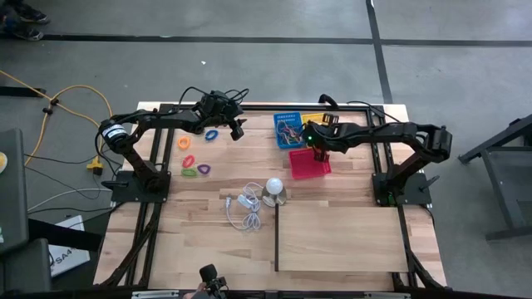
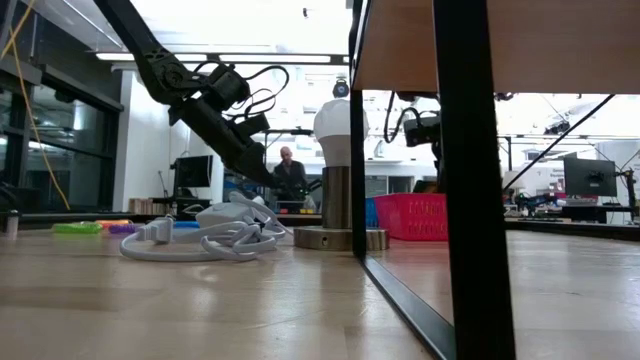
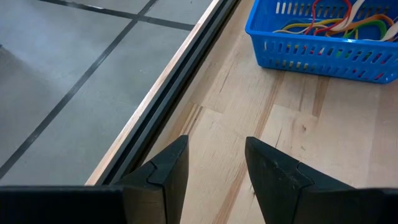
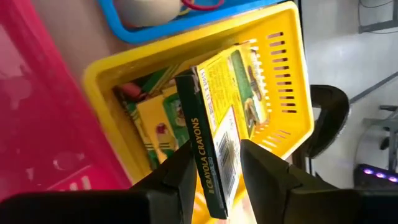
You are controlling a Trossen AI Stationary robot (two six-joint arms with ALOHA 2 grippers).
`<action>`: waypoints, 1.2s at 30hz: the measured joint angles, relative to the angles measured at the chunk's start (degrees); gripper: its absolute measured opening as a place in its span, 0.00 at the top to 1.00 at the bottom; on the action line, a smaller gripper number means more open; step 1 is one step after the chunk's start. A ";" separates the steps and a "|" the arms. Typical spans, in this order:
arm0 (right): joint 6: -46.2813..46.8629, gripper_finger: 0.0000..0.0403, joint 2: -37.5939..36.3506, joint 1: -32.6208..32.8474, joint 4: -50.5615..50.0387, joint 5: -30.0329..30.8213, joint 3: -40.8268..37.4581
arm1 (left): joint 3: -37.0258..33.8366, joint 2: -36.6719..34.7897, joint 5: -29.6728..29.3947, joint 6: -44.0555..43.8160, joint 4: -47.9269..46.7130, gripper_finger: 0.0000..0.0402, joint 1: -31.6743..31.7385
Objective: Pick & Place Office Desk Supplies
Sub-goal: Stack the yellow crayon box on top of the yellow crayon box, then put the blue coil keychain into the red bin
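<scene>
My right gripper (image 1: 313, 139) (image 4: 217, 149) hangs over the yellow basket (image 4: 283, 81) at the far side, shut on a yellow-and-green crayon packet (image 4: 219, 118). More packets (image 4: 152, 124) lie inside that basket. My left gripper (image 1: 238, 129) (image 3: 216, 146) is open and empty, low over bare wood beside the far edge, just left of the blue basket (image 3: 314, 53) that holds coloured rubber bands (image 3: 329, 25). Several coloured rings (image 1: 195, 158) lie on the table's left part. My right gripper pinches the crayon packet between its two fingers (image 4: 186, 171) near the packet's near end (image 4: 211, 186), with the dark green lettered side (image 4: 200, 143) against one finger. The packet sticks out past the fingertips, over the yellow basket. Whether its far end touches the packets below, I cannot tell.
A red basket (image 1: 309, 164) stands near the yellow one, on its near side. A white bulb on a silvery base (image 1: 274, 189) and a coiled white cord (image 1: 243, 209) sit mid-table. A framed wooden board (image 1: 341, 239) covers the near right part. A person shows far behind in the low view (image 2: 290, 170).
</scene>
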 joint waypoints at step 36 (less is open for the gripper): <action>2.88 0.73 -12.01 6.38 -1.53 6.11 0.22 | 0.00 -0.02 0.04 0.13 -0.02 0.62 0.00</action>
